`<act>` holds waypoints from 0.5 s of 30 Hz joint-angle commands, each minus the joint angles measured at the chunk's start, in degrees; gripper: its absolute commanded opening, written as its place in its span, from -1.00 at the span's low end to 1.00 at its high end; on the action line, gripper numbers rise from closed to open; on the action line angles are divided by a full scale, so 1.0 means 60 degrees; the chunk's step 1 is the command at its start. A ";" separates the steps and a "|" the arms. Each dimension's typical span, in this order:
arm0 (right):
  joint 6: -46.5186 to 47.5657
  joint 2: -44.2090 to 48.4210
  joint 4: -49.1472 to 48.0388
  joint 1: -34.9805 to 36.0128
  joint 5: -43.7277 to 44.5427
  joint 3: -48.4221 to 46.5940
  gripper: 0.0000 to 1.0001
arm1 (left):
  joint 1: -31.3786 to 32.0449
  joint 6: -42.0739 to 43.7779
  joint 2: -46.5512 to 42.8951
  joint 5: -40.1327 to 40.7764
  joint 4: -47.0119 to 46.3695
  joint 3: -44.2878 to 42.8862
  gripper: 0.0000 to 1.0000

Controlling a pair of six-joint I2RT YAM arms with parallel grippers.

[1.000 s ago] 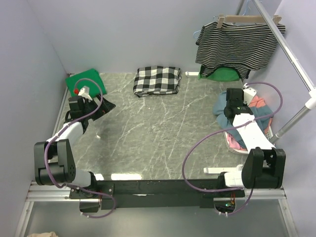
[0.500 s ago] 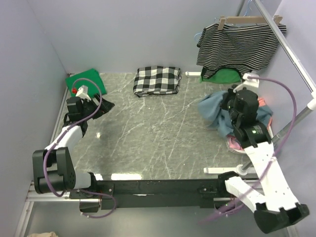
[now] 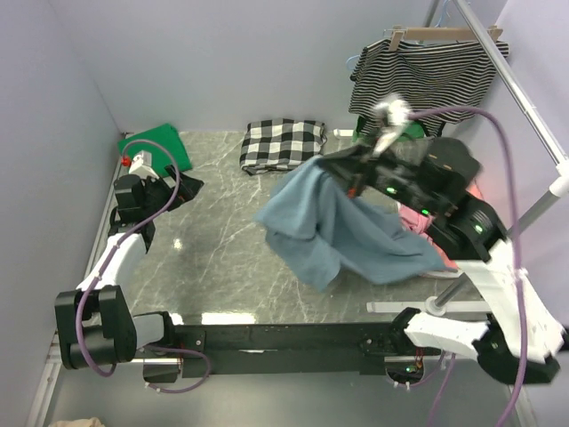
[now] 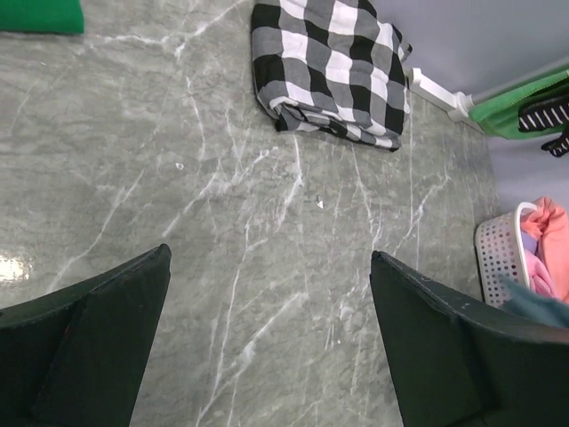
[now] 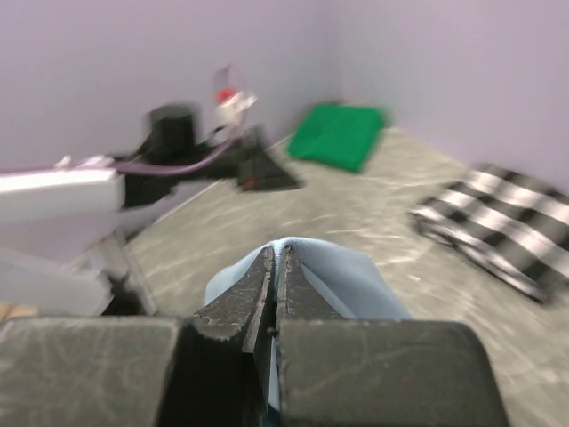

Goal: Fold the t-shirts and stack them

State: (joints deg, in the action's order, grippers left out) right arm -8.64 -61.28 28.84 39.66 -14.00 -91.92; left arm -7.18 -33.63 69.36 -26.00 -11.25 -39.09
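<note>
My right gripper (image 3: 345,175) is shut on a fold of the dusty slate-blue t-shirt (image 3: 331,228) and holds it in the air over the middle right of the table, the cloth hanging loose below. In the right wrist view the jaws (image 5: 279,255) pinch the blue cloth (image 5: 360,285). A bright green t-shirt (image 3: 153,142) lies folded in the far left corner; it also shows in the left wrist view (image 4: 40,16) and the right wrist view (image 5: 340,135). My left gripper (image 3: 182,189) is open and empty near it, above bare table (image 4: 269,258).
A folded black-and-white checked cloth (image 3: 283,144) lies at the back middle. A striped top (image 3: 427,76) hangs on a hanger from a rail (image 3: 524,98) at the back right, green cloth (image 4: 524,107) under it. A white basket (image 4: 498,258) with pink clothes stands at the right.
My right arm has swung up and to the left, pulling the blue t-shirt out of the basket and over the table. The left arm has hardly moved.
</note>
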 commanded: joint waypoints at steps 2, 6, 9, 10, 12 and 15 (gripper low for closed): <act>0.1117 -0.1869 0.0713 0.1825 0.0014 -0.3013 -1.00 | 0.0010 0.0199 -0.0340 0.0363 0.0058 -0.0062 0.99; 0.1689 -0.4165 0.1973 0.2428 0.1422 -0.6106 -1.00 | -0.0048 0.0170 -0.0325 0.0524 0.0262 -0.0106 0.99; 0.1485 -0.4742 0.1818 0.2428 0.2564 -0.6158 -1.00 | -0.0180 0.0243 -0.0457 0.0597 0.0424 -0.0106 0.99; 0.1456 -0.4714 0.1481 0.2443 0.2568 -0.5198 -1.00 | -0.0180 0.0258 -0.0587 0.0801 0.0540 -0.0091 0.99; 0.1223 -0.4496 0.0720 0.2457 0.2640 -0.4255 -1.00 | -0.0239 0.0214 -0.0749 0.1022 0.0585 -0.0004 0.99; 0.1191 -0.4465 -0.0001 0.2457 0.3282 -0.3636 -1.00 | -0.0297 0.0053 -0.1057 0.1213 0.0512 0.0157 0.99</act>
State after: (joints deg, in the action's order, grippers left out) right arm -1.41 -88.86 36.27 54.24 -1.23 -116.81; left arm -8.36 -33.47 66.54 -21.10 -7.62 -38.87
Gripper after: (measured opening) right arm 0.020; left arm 0.994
